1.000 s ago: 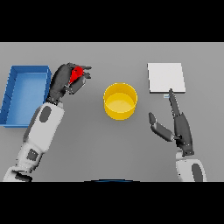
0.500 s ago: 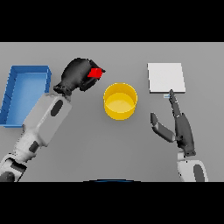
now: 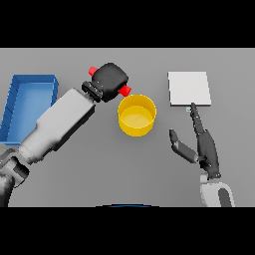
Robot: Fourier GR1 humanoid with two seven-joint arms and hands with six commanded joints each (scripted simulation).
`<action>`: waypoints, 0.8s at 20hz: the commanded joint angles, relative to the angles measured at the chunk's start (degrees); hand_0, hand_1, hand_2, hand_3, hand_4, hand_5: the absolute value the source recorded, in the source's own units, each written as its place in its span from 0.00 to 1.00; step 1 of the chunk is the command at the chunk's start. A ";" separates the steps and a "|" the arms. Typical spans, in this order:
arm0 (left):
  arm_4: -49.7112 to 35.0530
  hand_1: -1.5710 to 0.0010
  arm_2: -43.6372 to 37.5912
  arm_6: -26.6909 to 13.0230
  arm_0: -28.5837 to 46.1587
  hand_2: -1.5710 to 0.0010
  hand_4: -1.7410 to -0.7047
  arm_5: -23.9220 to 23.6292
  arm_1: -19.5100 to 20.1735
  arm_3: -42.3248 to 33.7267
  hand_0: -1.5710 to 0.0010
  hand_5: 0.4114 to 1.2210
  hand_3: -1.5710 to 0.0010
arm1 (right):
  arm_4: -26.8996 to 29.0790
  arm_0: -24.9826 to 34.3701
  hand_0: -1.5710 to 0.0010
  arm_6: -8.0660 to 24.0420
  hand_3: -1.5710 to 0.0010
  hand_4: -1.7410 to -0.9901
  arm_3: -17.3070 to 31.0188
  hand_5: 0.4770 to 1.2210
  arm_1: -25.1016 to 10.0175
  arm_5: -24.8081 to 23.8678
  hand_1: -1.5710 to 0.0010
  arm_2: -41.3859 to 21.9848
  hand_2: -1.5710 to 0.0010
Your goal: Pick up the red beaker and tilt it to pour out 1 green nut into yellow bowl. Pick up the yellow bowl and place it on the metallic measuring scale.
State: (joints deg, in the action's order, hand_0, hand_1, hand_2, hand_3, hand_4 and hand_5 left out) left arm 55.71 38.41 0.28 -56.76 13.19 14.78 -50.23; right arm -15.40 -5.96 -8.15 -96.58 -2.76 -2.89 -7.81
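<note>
My left hand [image 3: 110,79] is shut on the red beaker [image 3: 124,90], which lies tipped sideways in my grip; only its two red ends show past the dark fingers. The beaker's mouth hangs just above the left rim of the yellow bowl [image 3: 136,116], which stands at the table's middle. No green nut is visible. The metallic measuring scale [image 3: 189,88] is a flat pale square at the right rear. My right hand [image 3: 204,147] rests open on the table right of the bowl, its fingertips near the scale's front edge.
A blue open tray [image 3: 14,99] lies at the far left of the grey table, beside my left forearm.
My left hand has carried the beaker rightward from near the blue tray to the bowl's left rim and tipped it further over. The right hand has stayed still.
</note>
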 commanded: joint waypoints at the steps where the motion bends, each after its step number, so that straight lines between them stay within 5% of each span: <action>1: 1.01 0.00 0.93 0.44 -1.44 0.00 0.10 0.80 -0.35 1.47 0.00 0.99 0.00 | 0.13 -0.33 1.00 -0.28 1.00 0.91 -0.35 0.27 0.33 0.02 1.00 -0.21 1.00; 7: 9.51 0.00 9.11 2.40 -8.03 0.00 0.03 3.85 -1.73 7.50 0.00 1.00 0.00 | -0.28 0.26 1.00 1.04 1.00 0.90 0.12 0.29 0.11 0.70 1.00 -0.73 1.00; 16: 16.90 0.00 15.32 1.83 -10.97 0.00 0.00 1.27 -4.39 10.63 0.00 1.00 0.00 | 0.85 0.62 1.00 -0.68 1.00 0.92 0.21 0.30 0.02 0.70 1.00 0.11 1.00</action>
State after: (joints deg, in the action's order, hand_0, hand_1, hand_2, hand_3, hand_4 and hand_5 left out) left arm 72.61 53.73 2.13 -67.74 14.50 10.36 -39.62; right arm -14.54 -5.31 -8.86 -96.37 -2.73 -2.21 -7.71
